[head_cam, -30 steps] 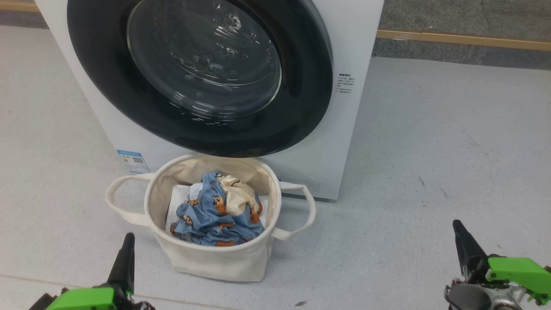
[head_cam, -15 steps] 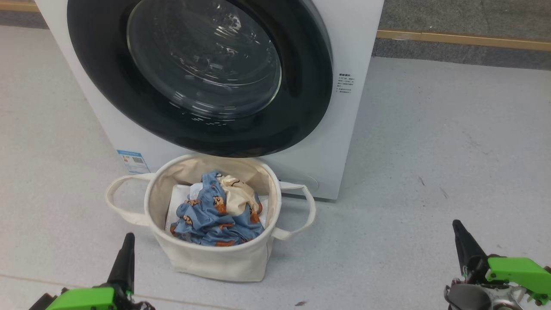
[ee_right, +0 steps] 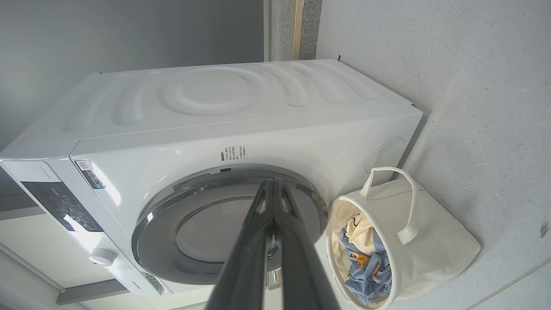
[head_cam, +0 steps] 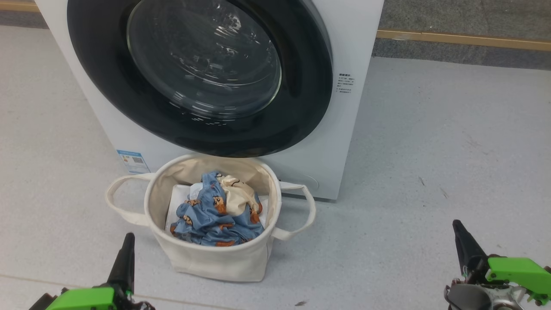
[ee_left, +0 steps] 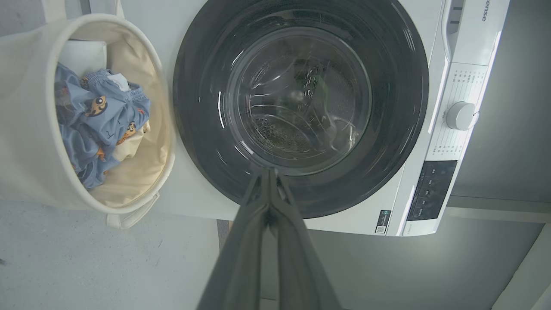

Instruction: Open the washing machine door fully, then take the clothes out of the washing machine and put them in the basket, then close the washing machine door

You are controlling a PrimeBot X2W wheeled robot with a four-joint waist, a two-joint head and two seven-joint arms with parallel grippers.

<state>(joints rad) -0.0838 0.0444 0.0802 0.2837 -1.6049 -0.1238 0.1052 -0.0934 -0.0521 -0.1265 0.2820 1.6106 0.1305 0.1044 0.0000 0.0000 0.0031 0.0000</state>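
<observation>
The washing machine (head_cam: 357,47) stands ahead with its round black-rimmed door (head_cam: 202,77) flush against its front. Directly below the door on the floor sits the cream basket (head_cam: 215,258), holding the blue bear-print clothes (head_cam: 215,219) and a cream piece. My left gripper (head_cam: 128,237) rests low at the lower left, shut and holding nothing, short of the basket. My right gripper (head_cam: 457,224) sits at the lower right, also shut and holding nothing. The left wrist view looks at the door (ee_left: 301,103) and the basket (ee_left: 26,129) past shut fingers (ee_left: 269,172). The right wrist view shows shut fingers (ee_right: 273,183).
Pale grey floor (head_cam: 430,163) spreads to the right of the machine. A dark strip with a wooden edge (head_cam: 465,41) runs along the back. The machine's control panel and dial (ee_left: 459,115) sit beside the door. A flat white sheet (head_cam: 181,193) lies under the clothes in the basket.
</observation>
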